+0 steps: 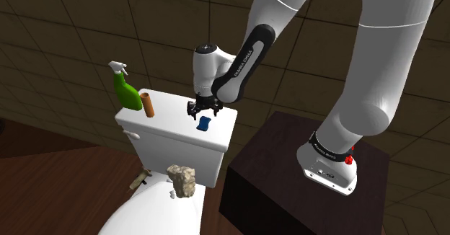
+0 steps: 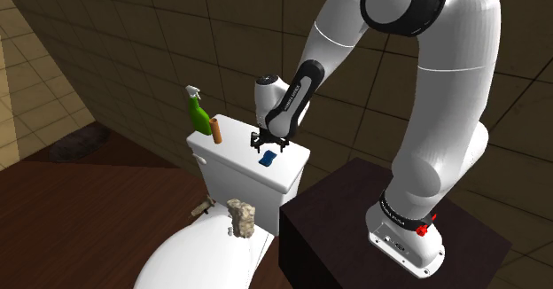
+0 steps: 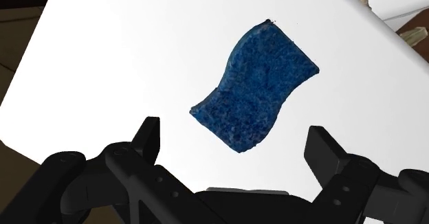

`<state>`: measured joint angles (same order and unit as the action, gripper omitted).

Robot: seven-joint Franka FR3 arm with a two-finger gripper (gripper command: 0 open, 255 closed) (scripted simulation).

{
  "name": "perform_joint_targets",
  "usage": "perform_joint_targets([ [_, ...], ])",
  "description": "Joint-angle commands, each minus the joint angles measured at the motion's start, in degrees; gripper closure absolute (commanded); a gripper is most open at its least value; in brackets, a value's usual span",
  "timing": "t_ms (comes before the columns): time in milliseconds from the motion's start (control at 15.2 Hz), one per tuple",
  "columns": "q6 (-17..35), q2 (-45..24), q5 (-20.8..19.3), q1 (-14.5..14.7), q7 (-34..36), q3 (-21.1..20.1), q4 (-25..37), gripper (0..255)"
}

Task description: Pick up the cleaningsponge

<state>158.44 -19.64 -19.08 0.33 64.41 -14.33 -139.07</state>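
Observation:
A blue wavy-edged cleaning sponge (image 1: 204, 122) (image 2: 267, 159) (image 3: 255, 85) lies flat on the white toilet tank lid (image 1: 173, 117) (image 2: 237, 141) (image 3: 117, 58). My black gripper (image 1: 203, 112) (image 2: 270, 143) (image 3: 237, 143) hovers just above the sponge, pointing down at it. Its two fingers stand wide apart, one on each side of the sponge's near end, touching nothing. The sponge rests free on the lid.
A green spray bottle (image 1: 125, 88) (image 2: 198, 111) and a brown cylinder (image 1: 148, 104) (image 2: 215, 132) stand at the lid's far end. A beige lumpy object (image 1: 182, 180) (image 2: 240, 217) sits on the toilet below. The dark stand (image 1: 288, 176) is beside the tank.

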Motion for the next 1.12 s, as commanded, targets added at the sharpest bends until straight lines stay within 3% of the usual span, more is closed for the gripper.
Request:
perform_joint_targets([
  [0, 1.8, -2.4, -1.9, 1.2, 1.6, 1.4, 0.5, 0],
  [132, 1.8, -2.4, -1.8, 1.2, 1.6, 1.5, 0.5, 0],
  [198, 1.9, -2.3, -1.8, 1.2, 1.5, 1.5, 0.4, 255],
  [792, 1.8, -2.4, -1.8, 1.2, 1.6, 1.5, 0.5, 255],
  [1056, -0.7, 1.0, 0.7, -0.3, -0.4, -0.6, -0.2, 255],
])
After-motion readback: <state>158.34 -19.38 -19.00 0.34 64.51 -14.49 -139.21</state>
